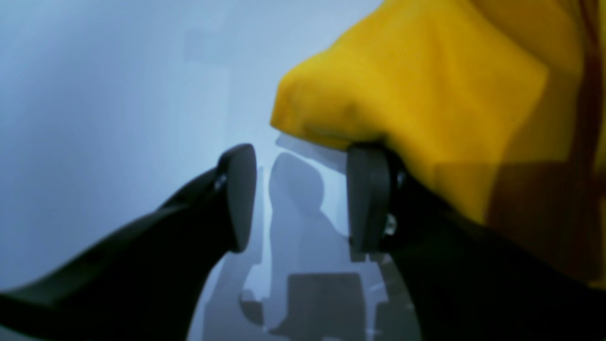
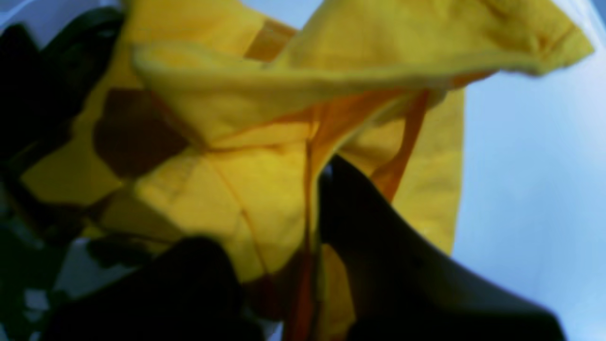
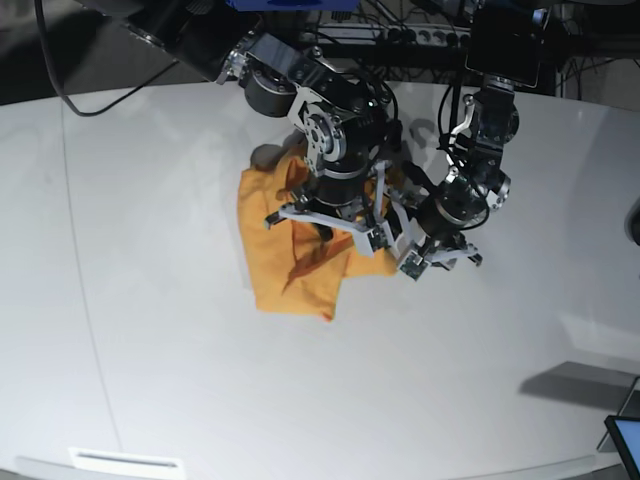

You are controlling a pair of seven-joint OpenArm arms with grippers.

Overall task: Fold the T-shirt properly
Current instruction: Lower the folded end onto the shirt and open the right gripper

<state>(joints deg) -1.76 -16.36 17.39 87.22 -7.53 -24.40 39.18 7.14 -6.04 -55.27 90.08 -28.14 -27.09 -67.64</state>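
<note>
The plain orange-yellow short-sleeved cloth T-shirt (image 3: 290, 255) lies crumpled on the smooth white tabletop (image 3: 180, 370), a little above the centre of the base view, its loose lower end trailing toward 6 o'clock. Behind the table, at 12 o'clock, dark cables and a power strip (image 3: 420, 38) run along the back; a dark screen corner (image 3: 625, 440) shows at 4 o'clock.

The right gripper (image 2: 284, 222) reaches down from 11 o'clock over the shirt, its black jaws closed on a bunched fold of cloth. The left gripper (image 1: 298, 199) hangs from 1 o'clock just beside the shirt's 3 o'clock edge, jaws apart with nothing between them; one finger (image 1: 369, 199) touches the cloth's edge from below.
</note>
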